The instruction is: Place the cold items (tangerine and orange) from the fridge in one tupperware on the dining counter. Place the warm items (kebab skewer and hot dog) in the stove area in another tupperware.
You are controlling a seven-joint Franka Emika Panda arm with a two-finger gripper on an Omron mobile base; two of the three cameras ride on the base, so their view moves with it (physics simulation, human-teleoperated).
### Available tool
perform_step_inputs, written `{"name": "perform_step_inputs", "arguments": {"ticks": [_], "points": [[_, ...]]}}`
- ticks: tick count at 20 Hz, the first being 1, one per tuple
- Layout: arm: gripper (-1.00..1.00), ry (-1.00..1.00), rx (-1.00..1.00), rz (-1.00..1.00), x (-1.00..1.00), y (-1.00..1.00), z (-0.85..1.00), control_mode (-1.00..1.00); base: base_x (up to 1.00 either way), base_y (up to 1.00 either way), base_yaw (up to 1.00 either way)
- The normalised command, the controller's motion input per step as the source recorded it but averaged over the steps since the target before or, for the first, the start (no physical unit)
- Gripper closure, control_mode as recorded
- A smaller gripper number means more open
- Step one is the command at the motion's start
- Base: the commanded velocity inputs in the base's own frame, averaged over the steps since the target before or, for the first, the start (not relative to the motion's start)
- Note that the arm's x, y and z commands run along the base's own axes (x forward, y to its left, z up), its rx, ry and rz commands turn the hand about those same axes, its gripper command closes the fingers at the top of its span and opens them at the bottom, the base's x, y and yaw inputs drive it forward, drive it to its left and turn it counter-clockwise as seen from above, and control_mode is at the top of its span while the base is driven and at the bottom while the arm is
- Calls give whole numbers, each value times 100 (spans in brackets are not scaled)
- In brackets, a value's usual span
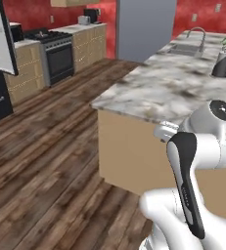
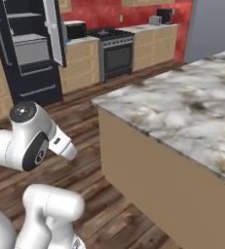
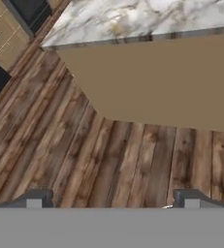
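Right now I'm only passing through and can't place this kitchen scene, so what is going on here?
The robot arm stands folded on the wooden floor beside the marble-topped island counter, handling nothing. Its pincer is open and empty, pointing down at the floorboards near the counter's tan side. Across the room the fridge has its door swung open, and the stove sits against the red wall. Farther along the counter are a sink with a faucet and a small potted plant.
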Motion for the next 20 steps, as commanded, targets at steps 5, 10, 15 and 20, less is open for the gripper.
{"name": "perform_step_inputs", "arguments": {"ticks": [5,10,15,20], "points": [[-100,0,0,0,0,0,0,100,80,100,-11],[-100,0,0,0,0,0,0,100,79,100,-11],[-100,0,0,0,0,0,0,100,81,100,-11],[-100,0,0,0,0,0,0,100,80,100,-9]]}}
